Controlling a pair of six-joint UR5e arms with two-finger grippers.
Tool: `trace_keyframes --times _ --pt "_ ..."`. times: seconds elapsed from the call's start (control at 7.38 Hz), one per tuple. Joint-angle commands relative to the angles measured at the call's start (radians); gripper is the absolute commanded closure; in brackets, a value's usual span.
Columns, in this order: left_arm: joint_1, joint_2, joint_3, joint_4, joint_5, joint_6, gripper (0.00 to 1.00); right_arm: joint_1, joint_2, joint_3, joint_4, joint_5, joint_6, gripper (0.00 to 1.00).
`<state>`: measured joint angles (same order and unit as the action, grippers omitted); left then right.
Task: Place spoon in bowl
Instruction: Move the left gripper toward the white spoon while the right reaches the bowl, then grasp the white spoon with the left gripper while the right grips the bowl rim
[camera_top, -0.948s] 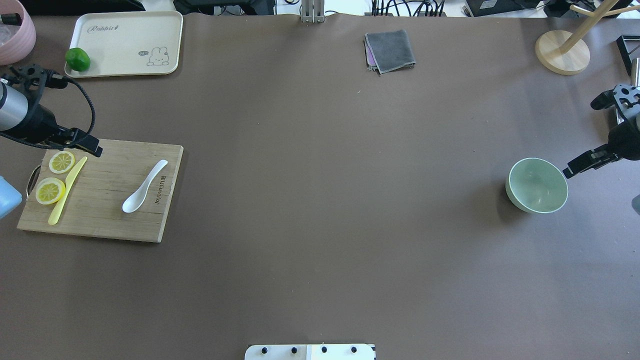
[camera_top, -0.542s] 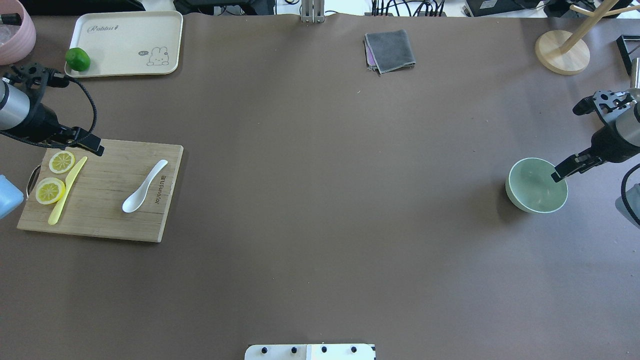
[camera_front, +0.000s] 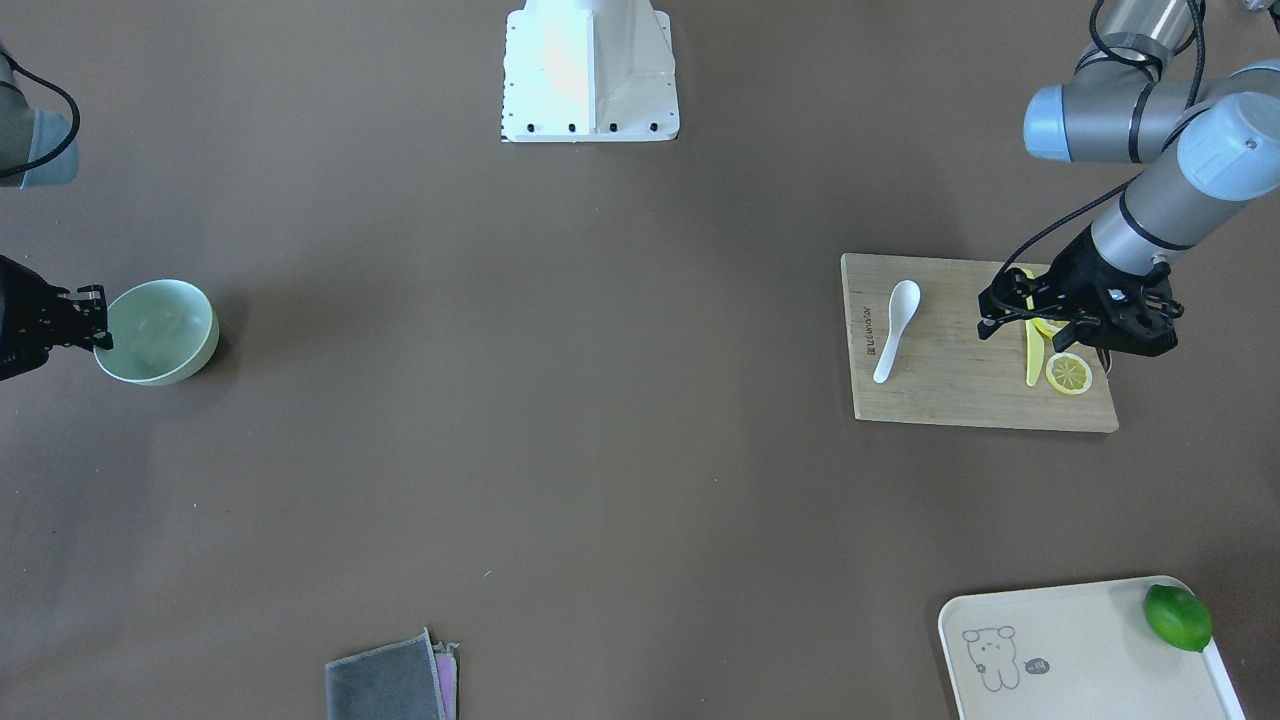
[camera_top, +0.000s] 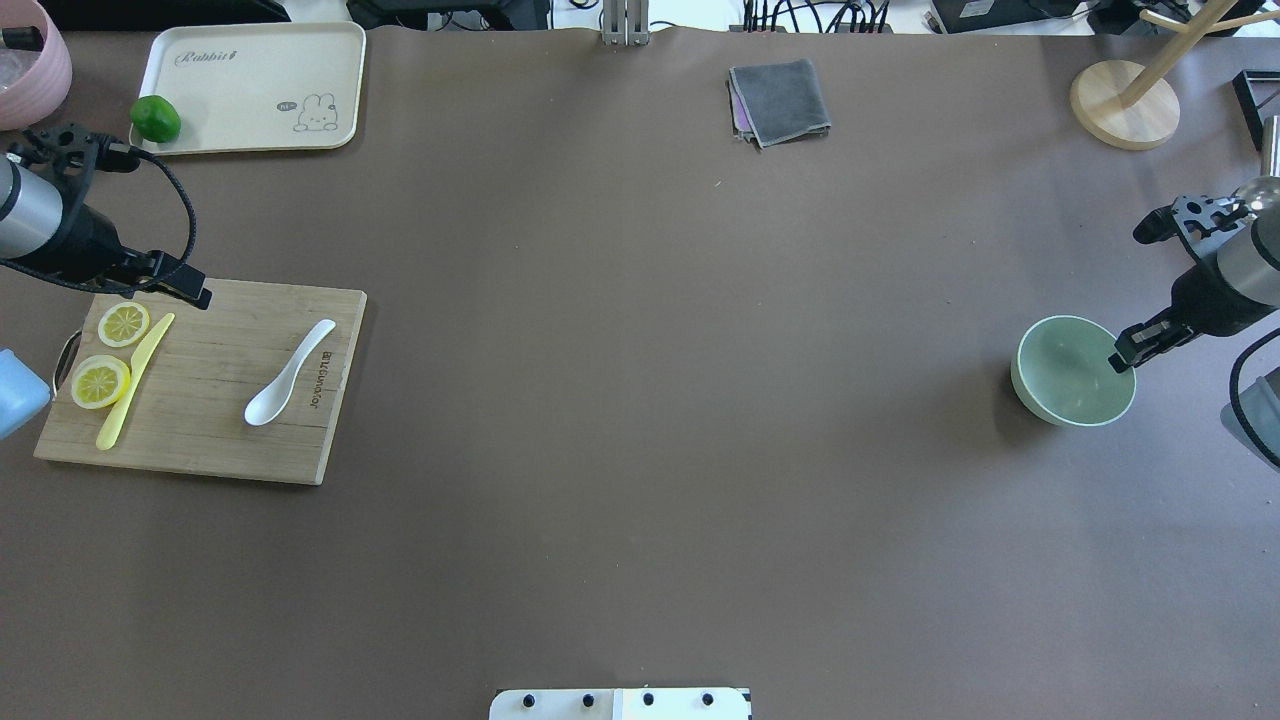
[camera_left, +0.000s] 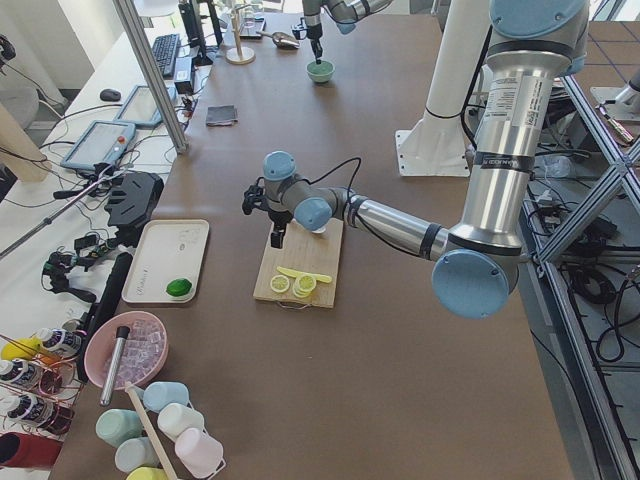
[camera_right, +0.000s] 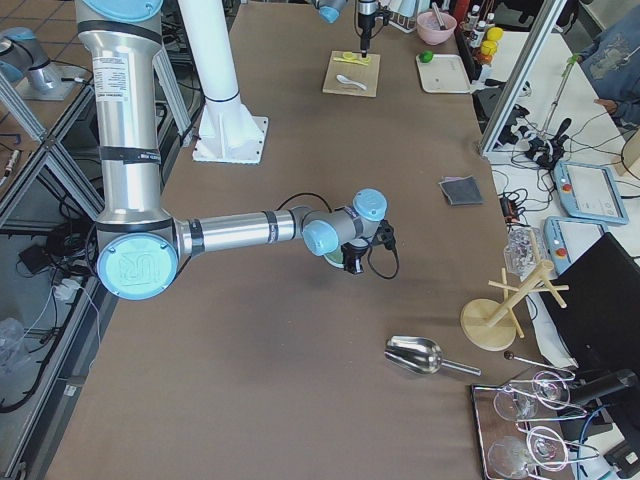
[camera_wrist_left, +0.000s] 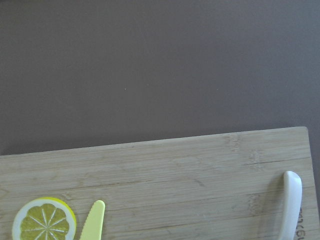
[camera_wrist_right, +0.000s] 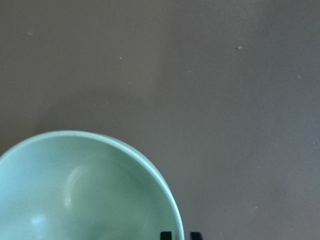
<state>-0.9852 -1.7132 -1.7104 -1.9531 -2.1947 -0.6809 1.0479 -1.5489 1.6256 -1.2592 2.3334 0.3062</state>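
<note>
The white spoon (camera_top: 285, 378) lies on a wooden cutting board (camera_top: 200, 440) at the left, scoop toward the robot; it also shows in the front view (camera_front: 893, 325) and its handle in the left wrist view (camera_wrist_left: 291, 205). My left gripper (camera_top: 195, 295) hovers over the board's far left corner (camera_front: 1003, 300), apart from the spoon, jaws apparently open and empty. The mint-green bowl (camera_top: 1065, 375) stands empty at the right (camera_front: 160, 325). My right gripper (camera_top: 1122, 358) is at its right rim; in the right wrist view (camera_wrist_right: 180, 235) its tips straddle the rim, slightly apart.
On the board lie two lemon slices (camera_top: 123, 324) and a thin yellow knife (camera_top: 135, 380). A cream tray (camera_top: 250, 70) with a lime (camera_top: 155, 118) is at the far left, a grey cloth (camera_top: 780, 100) at the far middle, a wooden stand (camera_top: 1125, 103) at the far right.
My right gripper has moved in from beside the bowl to its right rim. My left gripper has shifted only slightly over the board's corner. Spoon and bowl have not moved.
</note>
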Motion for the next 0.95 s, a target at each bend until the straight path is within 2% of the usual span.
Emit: trace_keyframes --times 0.0,0.27,0.54,0.68,0.81 --pt "0.078 -0.017 -0.005 0.0 0.064 -0.069 0.07 -0.003 0.004 0.048 0.0 0.009 0.075 1.0" --pt "0.175 -0.051 -0.003 0.0 0.124 -0.074 0.17 -0.101 0.102 0.121 0.0 0.009 0.372 1.0" --pt "0.238 -0.081 -0.002 0.0 0.133 -0.071 0.27 -0.269 0.26 0.12 0.0 -0.09 0.662 1.0" --pt "0.256 -0.085 0.002 0.002 0.165 -0.063 0.43 -0.342 0.324 0.117 0.0 -0.138 0.77 1.0" --pt "0.258 -0.085 0.005 0.003 0.177 -0.055 0.5 -0.394 0.375 0.114 0.0 -0.179 0.851 1.0"
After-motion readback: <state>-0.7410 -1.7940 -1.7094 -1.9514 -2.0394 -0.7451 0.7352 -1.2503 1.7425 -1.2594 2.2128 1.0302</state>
